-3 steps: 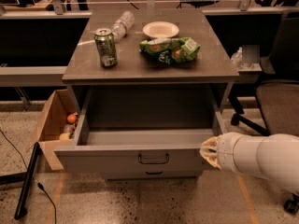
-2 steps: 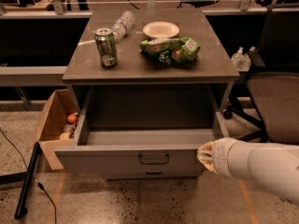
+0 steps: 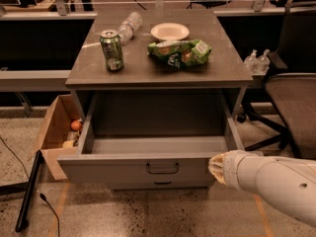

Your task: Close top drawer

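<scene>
The top drawer [image 3: 113, 171] is pulled far out of the grey table [image 3: 232, 75]. Its deep grey box [image 3: 158, 144] looks empty, and its flat front carries a small dark pull handle [image 3: 162, 169]. My gripper [image 3: 215, 166] is at the tip of the white arm that comes in from the lower right. It sits at the right end of the drawer front, level with the handle and to its right. The handle of a lower drawer [image 3: 163, 183] shows just beneath the front.
On the tabletop are a green can [image 3: 112, 50], a lying plastic bottle [image 3: 129, 24], a white plate [image 3: 170, 31] and a green chip bag [image 3: 178, 52]. An open cardboard box [image 3: 54, 127] stands on the left. An office chair [image 3: 294, 102] stands on the right. A black pole [image 3: 28, 191] lies on the floor.
The arm has moved down a little, keeping the gripper at the right end of the drawer front. The drawer is as far out as before.
</scene>
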